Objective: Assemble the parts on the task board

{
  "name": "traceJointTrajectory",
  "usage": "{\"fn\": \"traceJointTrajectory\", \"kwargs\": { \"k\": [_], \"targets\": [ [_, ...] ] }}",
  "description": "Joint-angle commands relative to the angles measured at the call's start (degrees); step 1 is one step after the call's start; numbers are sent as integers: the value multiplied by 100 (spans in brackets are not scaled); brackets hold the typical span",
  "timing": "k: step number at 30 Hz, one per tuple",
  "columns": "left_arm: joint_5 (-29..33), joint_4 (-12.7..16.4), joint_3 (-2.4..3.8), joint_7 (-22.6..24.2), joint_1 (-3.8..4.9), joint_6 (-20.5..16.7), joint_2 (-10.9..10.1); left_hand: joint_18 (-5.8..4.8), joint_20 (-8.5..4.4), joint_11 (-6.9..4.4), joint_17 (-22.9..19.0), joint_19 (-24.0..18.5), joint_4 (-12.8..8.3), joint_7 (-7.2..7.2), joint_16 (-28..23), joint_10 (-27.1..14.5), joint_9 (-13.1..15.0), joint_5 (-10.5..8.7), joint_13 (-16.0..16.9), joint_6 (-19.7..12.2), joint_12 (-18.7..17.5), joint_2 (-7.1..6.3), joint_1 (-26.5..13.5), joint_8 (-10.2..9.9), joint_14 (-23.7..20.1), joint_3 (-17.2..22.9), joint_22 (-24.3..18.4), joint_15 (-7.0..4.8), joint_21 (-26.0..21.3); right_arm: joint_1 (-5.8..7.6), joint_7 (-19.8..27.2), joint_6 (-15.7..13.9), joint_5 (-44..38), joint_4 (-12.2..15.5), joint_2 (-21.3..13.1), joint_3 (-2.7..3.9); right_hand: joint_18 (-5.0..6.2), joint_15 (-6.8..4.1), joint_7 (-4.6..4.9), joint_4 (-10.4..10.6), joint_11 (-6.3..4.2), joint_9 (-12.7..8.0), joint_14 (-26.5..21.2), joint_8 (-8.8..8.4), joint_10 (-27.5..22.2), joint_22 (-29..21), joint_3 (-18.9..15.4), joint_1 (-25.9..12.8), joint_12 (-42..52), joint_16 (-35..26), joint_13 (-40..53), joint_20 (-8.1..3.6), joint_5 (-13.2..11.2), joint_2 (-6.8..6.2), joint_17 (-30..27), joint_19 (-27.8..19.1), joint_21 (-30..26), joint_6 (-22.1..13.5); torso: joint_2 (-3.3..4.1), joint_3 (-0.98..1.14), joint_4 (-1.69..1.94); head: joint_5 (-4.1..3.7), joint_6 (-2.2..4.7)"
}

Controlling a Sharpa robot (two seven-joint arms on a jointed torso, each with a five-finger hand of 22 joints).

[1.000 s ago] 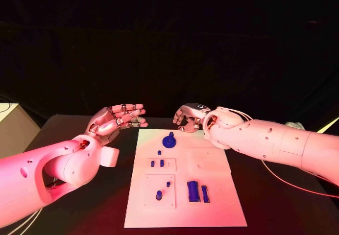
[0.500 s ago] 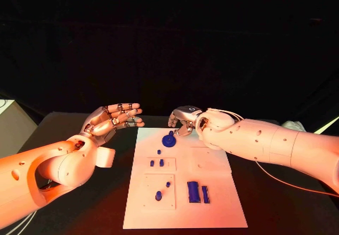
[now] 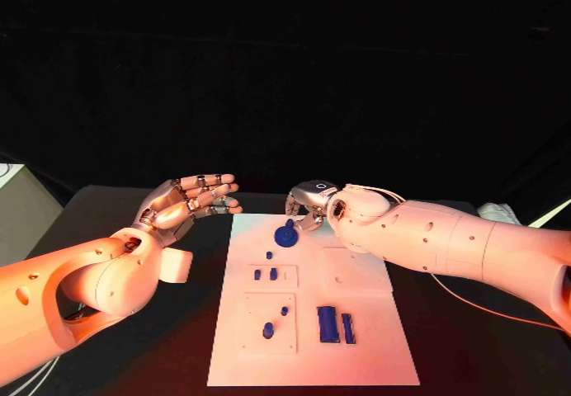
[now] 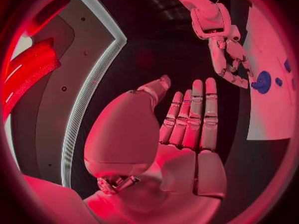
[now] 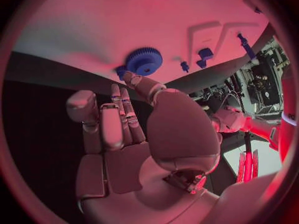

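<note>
While the board [image 3: 312,305] lies lengthwise in the middle of the black table [image 3: 107,214] in the head view, both hands hang over its far end. The left hand [image 3: 191,202] is off the board's far left corner, palm sideways, fingers stretched and a little apart, holding nothing. The right hand [image 3: 312,202] is at the far edge, fingers curled downward, their tips just beside a small blue peg [image 3: 290,224] and the round blue gear [image 3: 285,238] on the board's far part. Whether a fingertip touches the peg I cannot tell from here. Nearer on the board lie two short blue pieces [image 3: 264,274] in a raised square, two more small pieces [image 3: 275,322] in a second square, and two upright blue bars [image 3: 333,324] side by side.

From the left wrist, the left hand [image 4: 187,129] shows its palm with fingers straight, close together and free of anything. Beyond it the right hand [image 4: 227,55] reaches down to the gear [image 4: 263,82] at the board's [image 4: 268,119] edge, its fingertips right at the gear.

From the right wrist, the right hand [image 5: 134,129] has some fingers folded toward the palm, while the thumb and one finger reach out to the gear [image 5: 144,61]; their tips meet at a small blue bit beside it, though the grip is not clear. Other blue pieces [image 5: 202,55] sit farther along the board [image 5: 124,20].
</note>
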Motion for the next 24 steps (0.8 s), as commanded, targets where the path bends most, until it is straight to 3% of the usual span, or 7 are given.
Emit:
{"fn": "traceJointTrajectory", "kwargs": {
  "k": [1, 24],
  "targets": [
    [-25, 13, 6, 9, 15, 67, 6, 34, 4, 22, 7, -53, 0, 160, 18, -1, 1, 20, 0, 15, -23, 16, -63, 13, -51, 42, 7, 5, 23, -4, -115, 104, -192, -42, 24, -2, -66, 35, 12, 8, -6, 13, 194, 10, -51, 11, 26, 62, 30, 35, 6, -6, 14, 17, 5, 29, 33, -25, 37, -8, 32, -10, 11],
    [-25, -119, 6, -21, 37, 97, 27, 32, 5, 25, 20, -70, -5, 162, 45, 4, 1, 20, 2, 17, -25, 26, -76, 15, -67, 56, 23, 8, 45, -13, 8, 193, -96, -82, 90, -3, -83, 21, -19, 113, -35, 106, 174, 93, 87, 158, 147, 60, 152, 143, 21, -10, -91, 139, 55, 74, 123, 84, 165, -37, 78, -58, 61]
  ]
}}
